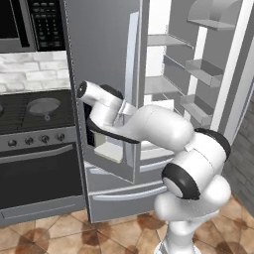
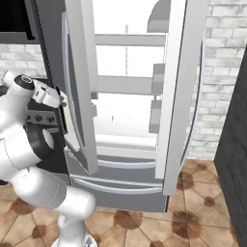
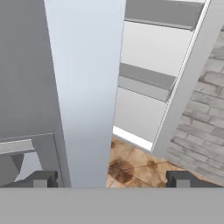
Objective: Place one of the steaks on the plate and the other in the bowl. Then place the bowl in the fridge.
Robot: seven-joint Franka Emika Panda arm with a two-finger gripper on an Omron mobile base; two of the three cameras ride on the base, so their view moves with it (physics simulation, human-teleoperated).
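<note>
The fridge (image 1: 106, 59) stands with both upper doors swung open, its white inside and shelves (image 2: 125, 84) showing. My gripper (image 1: 127, 107) is at the left door's pale vertical handle (image 3: 87, 87), about halfway up the door. In the hand view the gripper (image 3: 111, 179) is open, its two fingertips (image 3: 41, 179) set wide on either side of that handle and not touching it. From the right base view, the gripper (image 2: 61, 101) sits against the outer face of the left door. The steaks, the plate and the bowl are out of view.
A stove with a grey frying pan (image 1: 43, 105) and an oven (image 1: 39, 173) stands left of the fridge, under a microwave (image 1: 30, 25). The open right door (image 1: 203, 69) carries bins. A dark brick wall flanks the right. Tiled floor lies in front.
</note>
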